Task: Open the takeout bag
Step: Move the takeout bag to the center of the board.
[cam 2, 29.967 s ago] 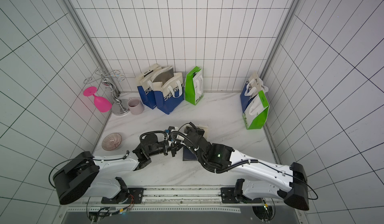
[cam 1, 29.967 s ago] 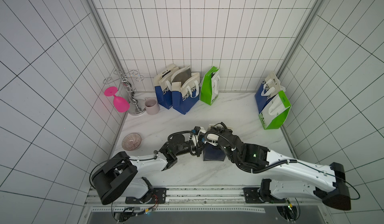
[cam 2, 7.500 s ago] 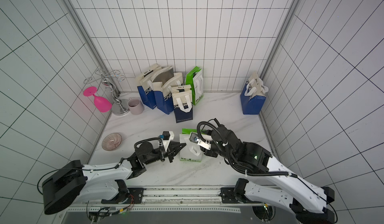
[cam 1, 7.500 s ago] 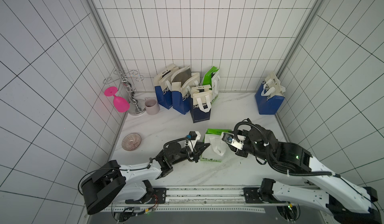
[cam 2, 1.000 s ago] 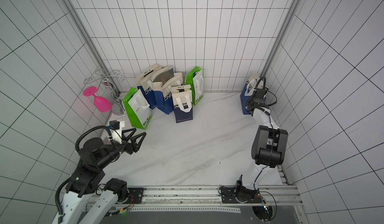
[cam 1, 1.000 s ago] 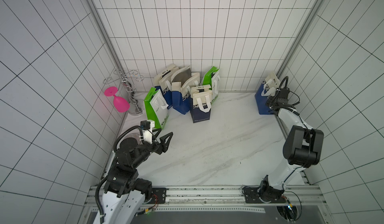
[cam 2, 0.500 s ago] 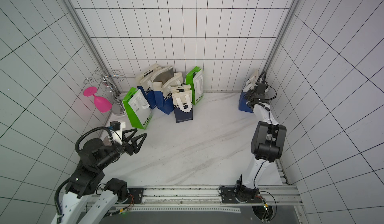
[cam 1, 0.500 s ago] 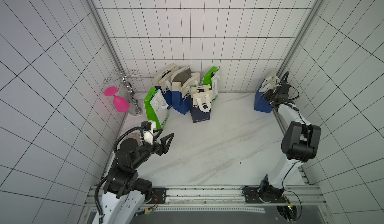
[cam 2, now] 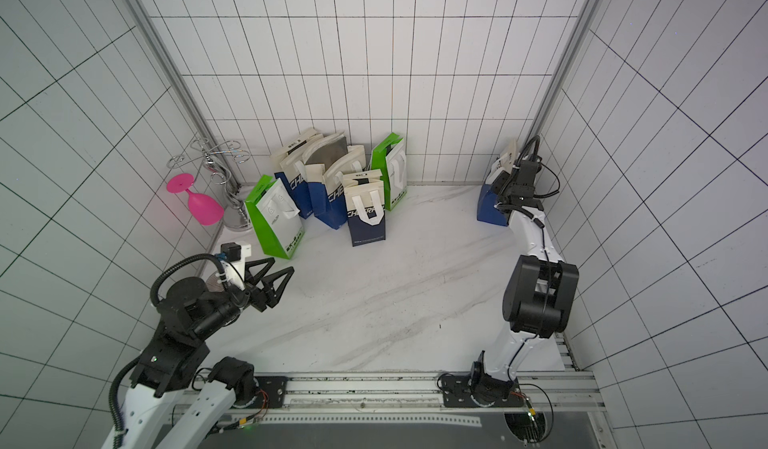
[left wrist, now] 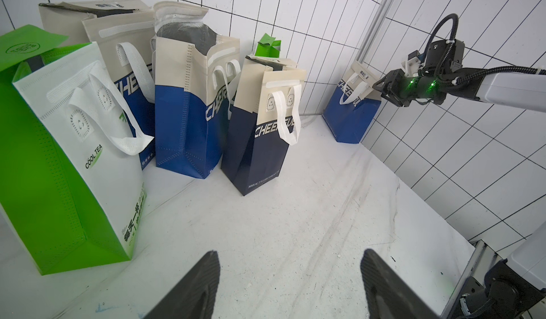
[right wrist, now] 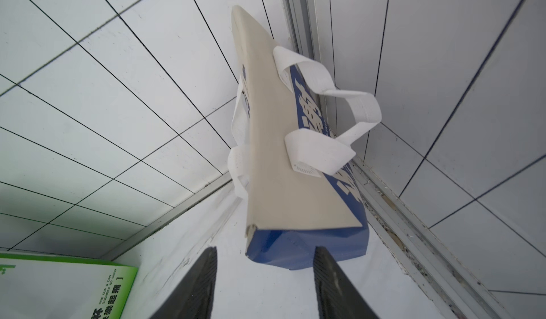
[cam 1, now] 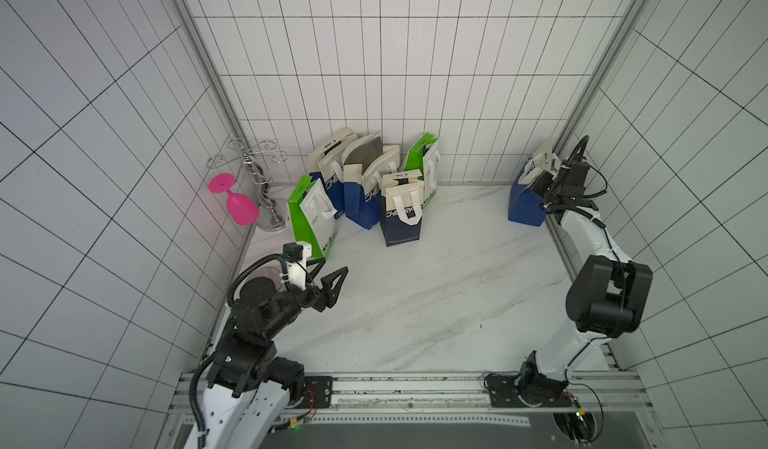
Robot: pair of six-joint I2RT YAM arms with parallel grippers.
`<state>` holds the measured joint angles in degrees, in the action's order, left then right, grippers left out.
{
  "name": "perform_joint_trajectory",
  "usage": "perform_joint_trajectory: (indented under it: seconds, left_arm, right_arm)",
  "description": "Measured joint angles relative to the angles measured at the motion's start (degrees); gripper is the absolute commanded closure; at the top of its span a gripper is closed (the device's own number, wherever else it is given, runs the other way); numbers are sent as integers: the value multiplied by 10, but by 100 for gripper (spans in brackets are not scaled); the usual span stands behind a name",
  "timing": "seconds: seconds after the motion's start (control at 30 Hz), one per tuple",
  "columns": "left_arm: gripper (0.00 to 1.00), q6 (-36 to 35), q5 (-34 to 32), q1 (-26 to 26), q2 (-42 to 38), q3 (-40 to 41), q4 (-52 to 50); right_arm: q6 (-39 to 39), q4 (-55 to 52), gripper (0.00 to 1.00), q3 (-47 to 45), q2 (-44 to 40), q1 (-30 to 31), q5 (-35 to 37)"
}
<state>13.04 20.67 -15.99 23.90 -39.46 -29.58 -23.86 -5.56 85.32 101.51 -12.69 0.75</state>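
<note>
Right wrist view: you have the right gripper (right wrist: 264, 251), jaws apart, straddling the closed takeout bag (right wrist: 274, 155) at 2 o'clock. Left gripper (cam 1: 332, 265) idles spread at 8 o'clock. Fetching step, likely; next, clamp and drag centreward.

White marble table (cam 1: 436, 301). At the back edge, left of middle: two blue-beige bags (cam 1: 361, 205), a green bag (cam 1: 426, 162), and a navy bag (cam 1: 401, 222) in front. Green-white bag (cam 1: 311, 222) and a plate (cam 1: 262, 276), mostly hidden, near the left edge. Metal rack (cam 1: 268, 214) in the back left corner, blue bag (cam 1: 524, 210) in the back right corner.
</note>
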Motion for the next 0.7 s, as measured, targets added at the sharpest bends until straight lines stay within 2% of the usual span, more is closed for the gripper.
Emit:
perform_joint_trajectory:
  seconds: [0.17,0.47,0.63,0.7]
  left_arm:
    - [22,0,0,-1,0,2,0]
    - [22,0,0,-5,0,2,0]
    - [22,0,0,-5,0,2,0]
    - [22,0,0,-5,0,2,0]
  right_arm:
    - [-9,-15,45,7,31,0,-1]
    - [-15,-23,56,54,94,0,-26]
    - [-19,-23,68,70,94,0,-31]
    - [-20,-21,82,76,94,0,-31]
